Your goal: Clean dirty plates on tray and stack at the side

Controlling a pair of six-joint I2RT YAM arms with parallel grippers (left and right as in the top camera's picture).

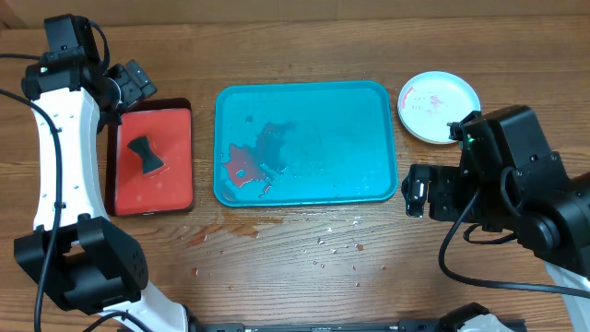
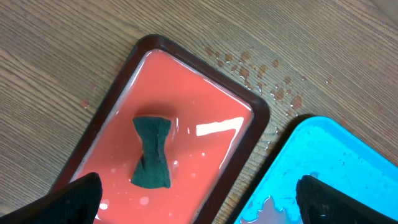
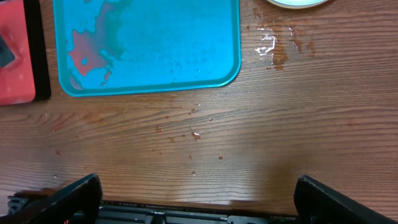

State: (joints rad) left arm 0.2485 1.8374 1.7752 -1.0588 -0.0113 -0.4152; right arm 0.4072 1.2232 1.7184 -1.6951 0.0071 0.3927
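We see the tray (image 1: 304, 143) lying flat in the middle of the table (image 1: 304, 277), its long sides running left to right. Its floor is wet, and a red sauce smear (image 1: 244, 164) pools toward its left end, with a fainter reddish film reaching toward its middle. One white plate (image 1: 439, 106) sits on the table just off the tray's upper right corner, apart from the rim, with red streaks across its face. We cannot tell whether other plates lie beneath it. The right wrist view catches only a sliver of this plate at its top edge.

Reddish droplets (image 1: 323, 242) are scattered on the table along the tray's near long side, and a wet patch glistens on the wood between the tray's right end and the plate.

A smaller red tray (image 1: 152, 157) with a dark rim lies just left of the tray, with a narrow strip of table between them. A dark sponge (image 1: 146, 155), pinched at its waist, rests in its wet middle.

The left end effector (image 2: 199, 198) hovers above the red tray, left of the tray. Its fingers are spread wide, released and grasping nothing. The right end effector (image 3: 199, 199) hangs over the table just off the tray's lower right corner, its fingers likewise wide apart and empty
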